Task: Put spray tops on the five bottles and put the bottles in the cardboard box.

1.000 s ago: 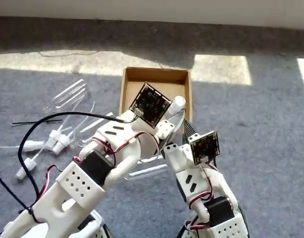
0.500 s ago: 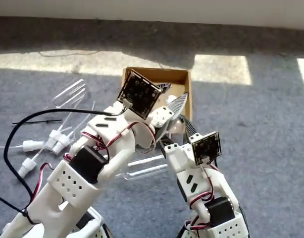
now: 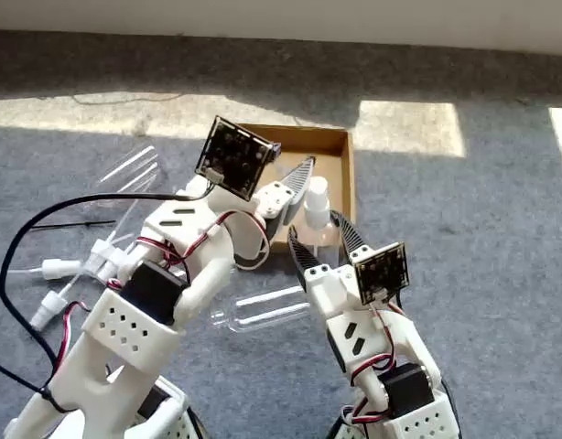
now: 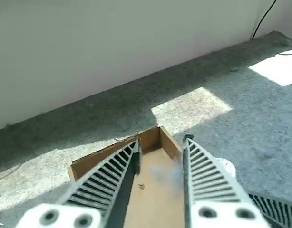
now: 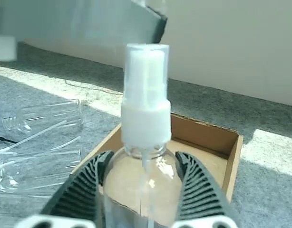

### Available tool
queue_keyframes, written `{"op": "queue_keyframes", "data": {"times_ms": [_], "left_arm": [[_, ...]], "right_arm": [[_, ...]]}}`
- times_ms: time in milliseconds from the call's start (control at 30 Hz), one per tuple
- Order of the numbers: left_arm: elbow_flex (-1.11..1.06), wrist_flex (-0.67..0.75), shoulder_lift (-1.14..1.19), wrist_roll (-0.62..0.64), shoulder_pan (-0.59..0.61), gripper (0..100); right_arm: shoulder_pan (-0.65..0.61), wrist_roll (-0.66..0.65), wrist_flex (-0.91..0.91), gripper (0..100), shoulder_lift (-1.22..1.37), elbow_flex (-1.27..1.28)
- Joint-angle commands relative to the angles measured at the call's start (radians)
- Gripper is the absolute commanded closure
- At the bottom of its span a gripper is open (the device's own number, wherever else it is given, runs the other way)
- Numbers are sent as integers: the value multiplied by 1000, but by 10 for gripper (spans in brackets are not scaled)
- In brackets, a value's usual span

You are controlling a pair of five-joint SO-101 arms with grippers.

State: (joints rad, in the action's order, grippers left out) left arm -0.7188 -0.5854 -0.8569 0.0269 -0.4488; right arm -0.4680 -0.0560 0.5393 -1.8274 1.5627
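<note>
The right gripper (image 5: 141, 164) has its jaws clamped on the clear plastic bottle (image 5: 139, 187), white spray top (image 5: 146, 95) fitted, upright at the near edge of the open brown cardboard box (image 3: 290, 135). The left gripper (image 4: 161, 145) hangs above the box, jaws apart. The bottle looks light, slick and squashy: grip the body, not the top.

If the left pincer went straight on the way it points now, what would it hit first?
Probably the pale wall or the carpet before it: the open left pincer points nearly level, over the box's far side, though depth is hard to judge.
</note>
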Motion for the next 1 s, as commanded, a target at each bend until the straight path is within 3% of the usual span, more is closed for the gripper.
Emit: {"op": "queue_keyframes", "data": {"times_ms": [0, 300, 467, 667, 833, 967], "left_arm": [[2, -5, -12, -77, -64, 853], [28, -3, -15, -104, -58, 853], [147, -6, -15, -103, 85, 854], [173, -69, -15, -101, 252, 854], [51, -187, -15, -98, 381, 854], [-124, -207, -15, -98, 398, 854]], "right_arm": [[-1, 8, -16, 994, -12, -18], [-1, 2, -16, 994, -12, -16], [-1, -8, -16, 994, -12, -16], [12, -210, -22, 994, -12, -24], [174, -164, -249, 994, 33, -61], [240, -114, -380, 994, 283, -173]]}}
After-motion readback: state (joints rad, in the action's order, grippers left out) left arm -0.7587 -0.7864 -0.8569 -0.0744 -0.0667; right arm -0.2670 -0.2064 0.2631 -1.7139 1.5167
